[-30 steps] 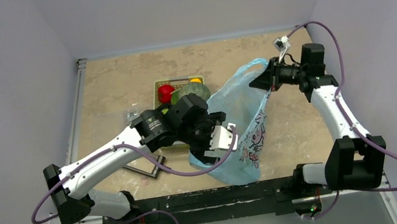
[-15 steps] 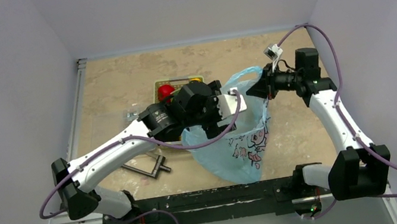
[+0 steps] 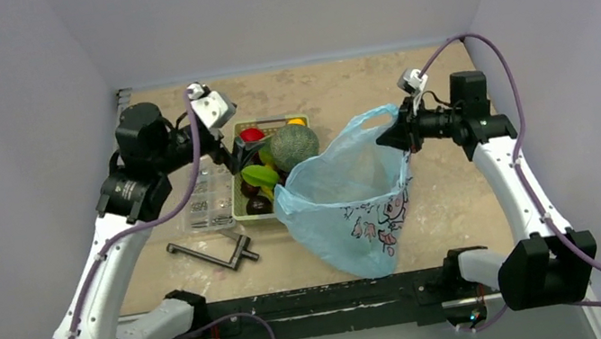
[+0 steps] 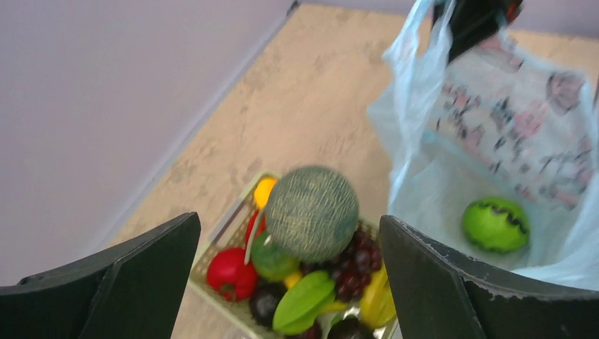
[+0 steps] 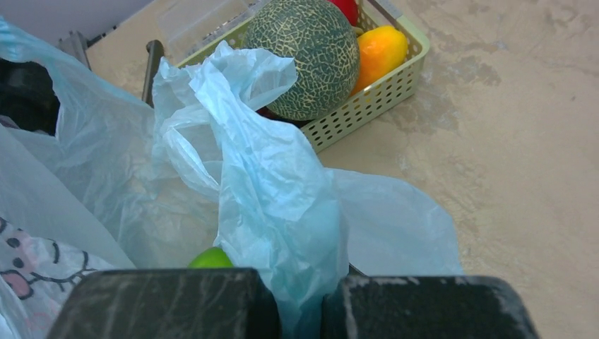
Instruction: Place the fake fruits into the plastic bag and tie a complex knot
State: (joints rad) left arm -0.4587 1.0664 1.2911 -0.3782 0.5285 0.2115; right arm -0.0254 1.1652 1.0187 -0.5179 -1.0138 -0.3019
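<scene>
Bag point(image 3: 348, 207) sits mid-bench point(image 3: 455, 190), mouth up, one green fruit point(image 4: 496, 224) inside. The rest are heaped in the basket point(image 3: 241, 208) at its 10 o'clock. R gripper point(image 3: 392, 135) pinches a handle point(image 3: 379, 111) at 2 o'clock, holding the mouth open. L gripper point(image 4: 289, 220) hangs spread, empty, over the melon point(image 5: 307, 53). Best bet: small pieces first, gripped across the middle. Glossy plastic prob. slips, and the round netted melon may exceed the spread. Film is thin, crinkly, so drop in w/o snagging.

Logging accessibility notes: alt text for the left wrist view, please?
The open left gripper hovers over a green basket of fake fruits topped by a netted melon; beside it the light-blue plastic bag stands open with one green fruit inside.
</scene>
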